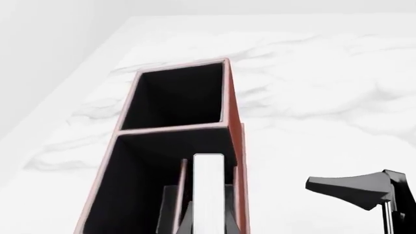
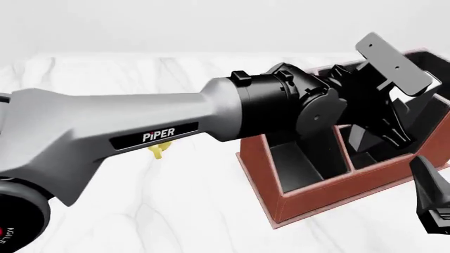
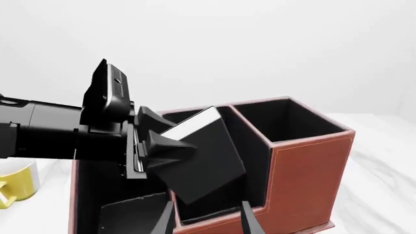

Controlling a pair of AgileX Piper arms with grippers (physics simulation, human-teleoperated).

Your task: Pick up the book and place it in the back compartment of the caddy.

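The black book (image 3: 204, 163) with white page edges is tilted, its lower end down inside a black-lined pocket of the reddish-brown caddy (image 3: 305, 165). My left gripper (image 3: 170, 136) is shut on the book's upper end. In the left wrist view the book's white edge (image 1: 208, 180) stands between the fingers, inside the caddy (image 1: 235, 112), with a square end pocket (image 1: 179, 97) just beyond it. In the front view the left gripper (image 2: 383, 134) is over the caddy (image 2: 330, 195) and hides part of the book. My right gripper (image 2: 432, 203) is open and empty beside the caddy's near corner.
A yellow mug (image 3: 16, 183) stands on the white marble table left of the caddy; a bit of it shows under the left arm (image 2: 158, 151). The left arm spans the front view. The right gripper also shows in the left wrist view (image 1: 364, 190).
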